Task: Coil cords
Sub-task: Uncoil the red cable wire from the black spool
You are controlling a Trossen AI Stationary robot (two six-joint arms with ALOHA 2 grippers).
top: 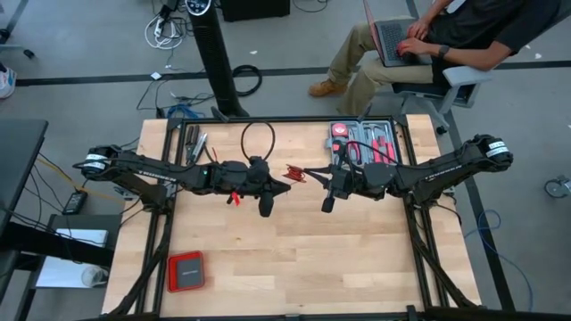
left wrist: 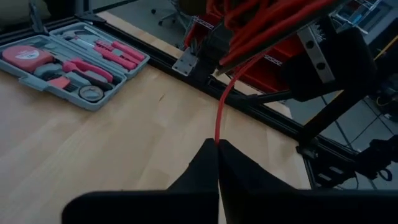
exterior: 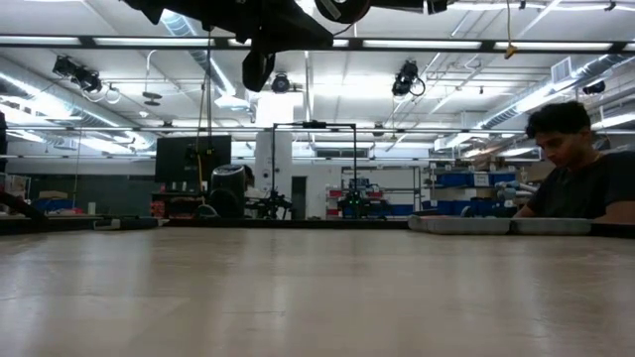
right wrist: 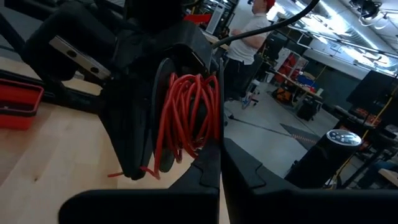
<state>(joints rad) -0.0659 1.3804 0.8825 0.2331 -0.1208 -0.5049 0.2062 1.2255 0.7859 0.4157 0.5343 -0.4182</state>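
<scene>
The red cord is a small bundle of loops held above the middle of the table, between my two grippers. My right gripper reaches in from the table's right and is shut on the loops. My left gripper comes from the left and is shut on one strand that runs from the bundle. In the low view only the dark arms show at the top edge. My left gripper pinches a single strand of the cord between its two fingertips. The strand runs nearly straight from there to the bundle, clear of the table. My right gripper pinches several turns of the bundle at its edge between its two fingers, coming in about level from the table's right. The loops hang beside the fingers, lifted clear of the table. A short loose end sticks out below.
A grey tool tray lies open at the far right. A flat red box sits near the front left corner. Some hand tools lie at the far left. A person sits beyond the far edge.
</scene>
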